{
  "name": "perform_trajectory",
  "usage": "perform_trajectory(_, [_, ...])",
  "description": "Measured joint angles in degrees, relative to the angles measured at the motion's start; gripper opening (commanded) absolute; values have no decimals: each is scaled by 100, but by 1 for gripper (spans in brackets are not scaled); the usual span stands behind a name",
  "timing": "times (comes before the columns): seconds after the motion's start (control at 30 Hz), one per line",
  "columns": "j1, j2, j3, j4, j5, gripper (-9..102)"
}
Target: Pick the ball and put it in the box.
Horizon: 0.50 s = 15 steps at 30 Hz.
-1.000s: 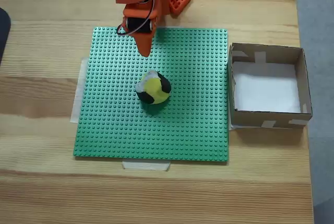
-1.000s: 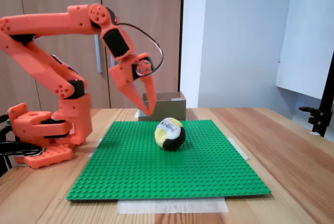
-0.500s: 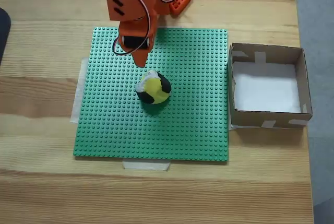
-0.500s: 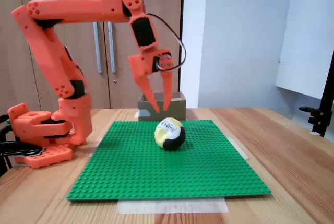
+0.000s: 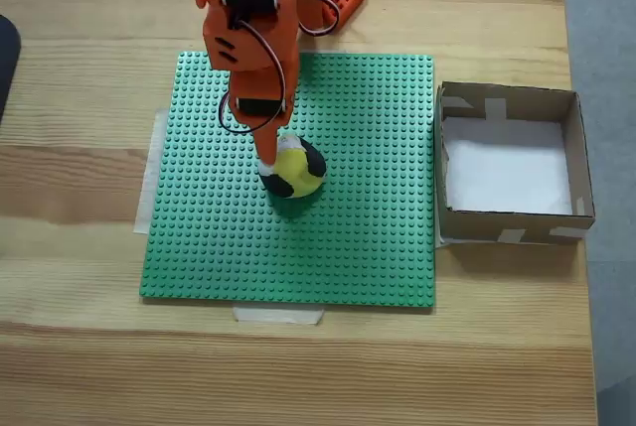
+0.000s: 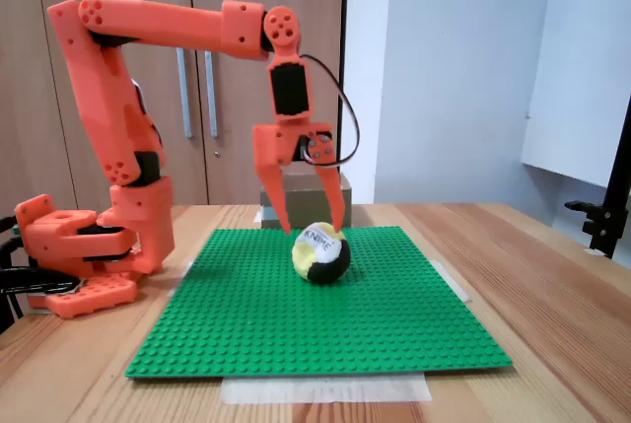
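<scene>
Green baseplate (image 6: 325, 324), claw (image 6: 314, 230) straddling ball (image 6: 321, 252)

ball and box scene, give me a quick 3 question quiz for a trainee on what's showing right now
1. True or false: the ball already lies inside the box.
2. Multiple choice: in a fixed view from the side, how does the tool stand? A) shut beside the ball B) open, its tips on either side of the ball's top C) open over the box
3. Fill in: the ball rests on the green ____.

Key
1. False: it sits on the green plate, and the box stands apart at that plate's right edge in a fixed view from above.
2. B
3. Studded baseplate.
</scene>
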Motion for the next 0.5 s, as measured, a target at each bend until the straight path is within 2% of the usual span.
perform_trajectory(0.2, [-9,-97,-9,97,158,44])
perform_trajectory(0.5, [-202,-545,-9,-167,396,44])
